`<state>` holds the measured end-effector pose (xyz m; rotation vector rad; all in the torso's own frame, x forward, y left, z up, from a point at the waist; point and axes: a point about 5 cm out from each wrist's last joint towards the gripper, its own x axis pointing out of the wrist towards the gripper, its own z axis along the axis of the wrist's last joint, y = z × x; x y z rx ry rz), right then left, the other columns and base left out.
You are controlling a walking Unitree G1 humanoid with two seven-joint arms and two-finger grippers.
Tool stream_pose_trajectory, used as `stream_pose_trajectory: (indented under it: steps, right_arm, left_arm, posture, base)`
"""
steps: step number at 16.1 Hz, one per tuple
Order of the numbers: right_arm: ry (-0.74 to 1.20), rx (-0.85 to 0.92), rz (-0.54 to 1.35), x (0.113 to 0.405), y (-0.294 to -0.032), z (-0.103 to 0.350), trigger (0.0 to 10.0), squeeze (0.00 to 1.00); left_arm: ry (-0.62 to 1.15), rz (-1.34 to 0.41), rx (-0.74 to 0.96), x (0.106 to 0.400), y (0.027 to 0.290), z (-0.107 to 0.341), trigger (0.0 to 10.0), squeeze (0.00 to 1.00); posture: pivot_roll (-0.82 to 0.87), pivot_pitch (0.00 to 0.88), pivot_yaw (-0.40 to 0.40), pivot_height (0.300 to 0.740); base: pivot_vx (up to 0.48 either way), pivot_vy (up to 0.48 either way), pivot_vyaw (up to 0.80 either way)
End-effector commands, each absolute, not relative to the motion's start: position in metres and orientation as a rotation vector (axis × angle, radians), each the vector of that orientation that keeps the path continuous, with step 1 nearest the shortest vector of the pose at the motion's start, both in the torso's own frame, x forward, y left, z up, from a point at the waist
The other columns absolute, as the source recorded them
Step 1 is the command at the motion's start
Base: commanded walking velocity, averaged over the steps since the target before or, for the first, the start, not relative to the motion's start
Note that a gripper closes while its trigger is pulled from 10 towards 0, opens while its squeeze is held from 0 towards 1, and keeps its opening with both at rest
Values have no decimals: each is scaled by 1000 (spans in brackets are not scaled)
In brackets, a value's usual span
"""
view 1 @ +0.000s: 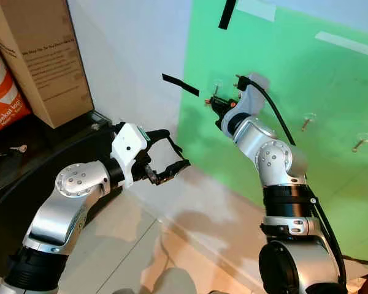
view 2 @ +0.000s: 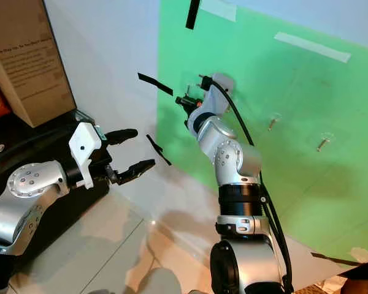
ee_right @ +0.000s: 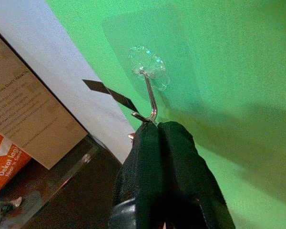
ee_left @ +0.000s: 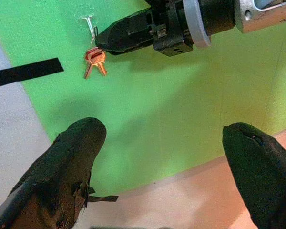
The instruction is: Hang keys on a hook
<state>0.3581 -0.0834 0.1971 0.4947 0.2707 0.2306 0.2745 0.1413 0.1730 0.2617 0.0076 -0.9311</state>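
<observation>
Right gripper (ee_right: 155, 125): fingers pressed together, tips against the lower bend of the hook; whether they pinch the key ring cannot be told
Hook (ee_right: 150, 98): thin wire on a clear adhesive pad, stuck to the green wall; 2 more hooks (view 1: 306, 121) sit on the wall toward 3 o'clock of it
Keys (ee_left: 94, 61): 2 copper-coloured keys dangling at 6 o'clock of the hook, just below the right fingertips, flat against the green
Left gripper (view 1: 172, 156): fingers spread wide, holding nothing; raised in front of the white wall at 8 o'clock of the right gripper, well apart
Tape strips (view 1: 180, 84): black, on the wall at 9 o'clock of the hook
Cardboard box (view 1: 40, 58): far at 9 o'clock, standing on a dark cabinet (view 1: 24, 162)
</observation>
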Motion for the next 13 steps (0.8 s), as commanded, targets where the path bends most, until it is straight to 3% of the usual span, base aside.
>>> stream_pose_trajectory:
  steps: [1, 9, 10, 11, 13]
  right_arm:
    - [384, 486, 212, 353, -84, 173, 10000, 0]
    - [366, 492, 208, 355, -86, 177, 10000, 0]
    - [352, 489, 216, 355, -86, 178, 10000, 678]
    - [337, 484, 227, 356, -86, 180, 10000, 1000]
    - [335, 425, 209, 355, -89, 179, 10000, 1000]
  left_arm:
    - [-15, -942, 283, 277, 137, 177, 10000, 0]
    - [-30, -931, 283, 280, 137, 179, 10000, 0]
    - [-35, -928, 280, 281, 137, 180, 10000, 0]
    - [-44, -922, 276, 282, 136, 181, 10000, 0]
    - [-63, -909, 261, 283, 135, 184, 10000, 0]
  posture:
    - [-8, 0, -96, 740]
    - [-12, 0, -94, 740]
    - [-12, 0, -95, 740]
    - [-13, 0, -95, 740]
    - [-16, 0, -94, 740]
  base:
    - [0, 0, 0]
    - [0, 0, 0]
    - [0, 0, 0]
    - [0, 0, 0]
    - [0, 0, 0]
